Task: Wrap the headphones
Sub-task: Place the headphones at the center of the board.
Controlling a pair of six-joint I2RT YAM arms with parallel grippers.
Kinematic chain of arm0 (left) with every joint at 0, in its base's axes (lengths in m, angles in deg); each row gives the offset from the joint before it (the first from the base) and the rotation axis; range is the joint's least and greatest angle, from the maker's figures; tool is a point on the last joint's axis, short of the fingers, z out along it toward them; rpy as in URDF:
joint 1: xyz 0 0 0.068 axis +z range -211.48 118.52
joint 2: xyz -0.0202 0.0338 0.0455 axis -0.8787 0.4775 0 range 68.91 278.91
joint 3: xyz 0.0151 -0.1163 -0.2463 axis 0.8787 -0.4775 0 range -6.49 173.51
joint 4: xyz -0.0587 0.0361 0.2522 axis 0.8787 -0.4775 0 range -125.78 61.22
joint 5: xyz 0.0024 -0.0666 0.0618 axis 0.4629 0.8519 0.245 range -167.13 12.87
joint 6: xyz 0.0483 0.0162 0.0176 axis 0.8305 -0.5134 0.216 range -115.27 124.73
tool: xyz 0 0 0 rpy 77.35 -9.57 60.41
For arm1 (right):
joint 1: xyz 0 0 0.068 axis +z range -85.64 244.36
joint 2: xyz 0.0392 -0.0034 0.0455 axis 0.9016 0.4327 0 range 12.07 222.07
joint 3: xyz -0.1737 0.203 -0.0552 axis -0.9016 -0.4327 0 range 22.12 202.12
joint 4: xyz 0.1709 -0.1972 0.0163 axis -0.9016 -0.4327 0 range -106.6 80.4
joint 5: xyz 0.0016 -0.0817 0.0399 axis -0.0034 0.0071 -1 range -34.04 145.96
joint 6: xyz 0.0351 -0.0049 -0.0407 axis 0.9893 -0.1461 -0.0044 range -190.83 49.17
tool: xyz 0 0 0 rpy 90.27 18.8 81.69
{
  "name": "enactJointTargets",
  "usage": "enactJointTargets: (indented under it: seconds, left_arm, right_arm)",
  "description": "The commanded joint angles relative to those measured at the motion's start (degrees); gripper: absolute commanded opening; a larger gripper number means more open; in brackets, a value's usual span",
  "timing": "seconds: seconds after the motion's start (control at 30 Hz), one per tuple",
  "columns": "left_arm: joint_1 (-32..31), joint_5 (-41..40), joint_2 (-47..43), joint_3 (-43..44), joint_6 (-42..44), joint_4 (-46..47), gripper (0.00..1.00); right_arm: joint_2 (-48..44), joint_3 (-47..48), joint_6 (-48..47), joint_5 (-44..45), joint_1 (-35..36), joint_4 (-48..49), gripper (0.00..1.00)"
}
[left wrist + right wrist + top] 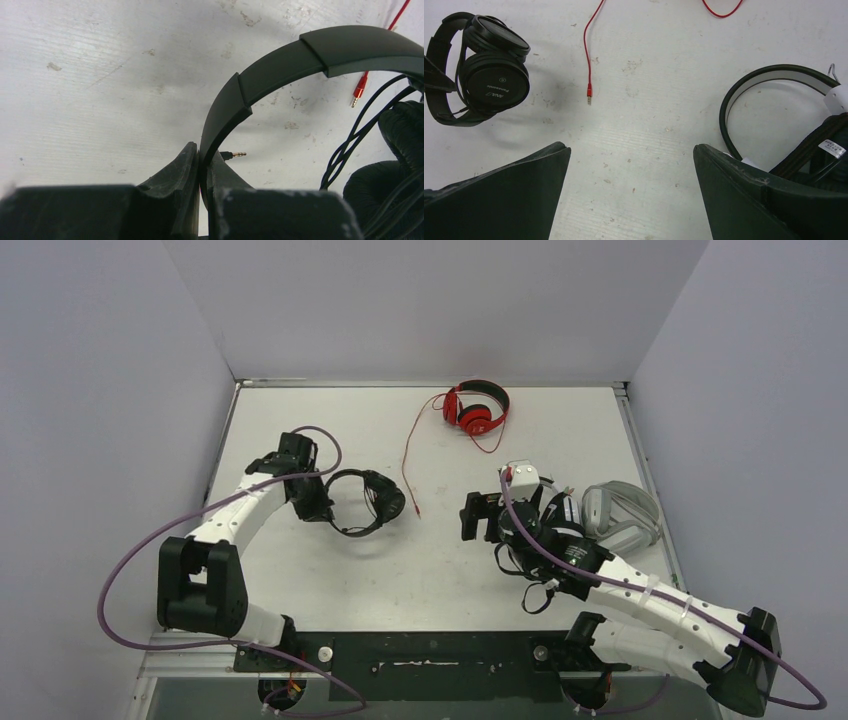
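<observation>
The all-black headphones (367, 502) are held up off the table, left of its middle, their cable bundled at the ear cups (400, 150). My left gripper (318, 508) is shut on their headband (280, 70), pinched between its fingertips (204, 150). Their jack plug (235, 155) hangs in the air just past the fingers. My right gripper (478, 517) is open and empty (631, 150) over bare table. It sees the black headphones (494, 80) at the left and the white-and-black headphones (774, 75) at the right, beside my right arm (560, 512).
The red headphones (477, 408) lie at the back centre. Their red cable (408, 455) runs forward and ends in a plug (588, 92) between the two grippers. The light grey headphones (622, 515) lie by the right edge. Walls close in three sides.
</observation>
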Motion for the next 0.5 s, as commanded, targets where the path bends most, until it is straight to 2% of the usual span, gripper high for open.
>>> enactJointTargets:
  seconds: [0.0, 0.3, 0.47]
  left_arm:
    - [2.38, 0.04, -0.19, 3.42, 1.00, -0.90, 0.00]
    - [15.66, 0.52, -1.09, -1.55, 1.07, -1.66, 0.00]
    - [20.94, -2.35, 0.39, -2.70, -0.40, -1.15, 0.00]
  right_arm:
    - [0.43, 0.93, -1.02, 0.60, -0.17, 1.02, 1.00]
    - [1.22, -0.64, 0.81, -1.36, -0.28, 2.34, 1.00]
    - [0.05, -1.32, 0.94, -2.07, -0.28, 2.35, 1.00]
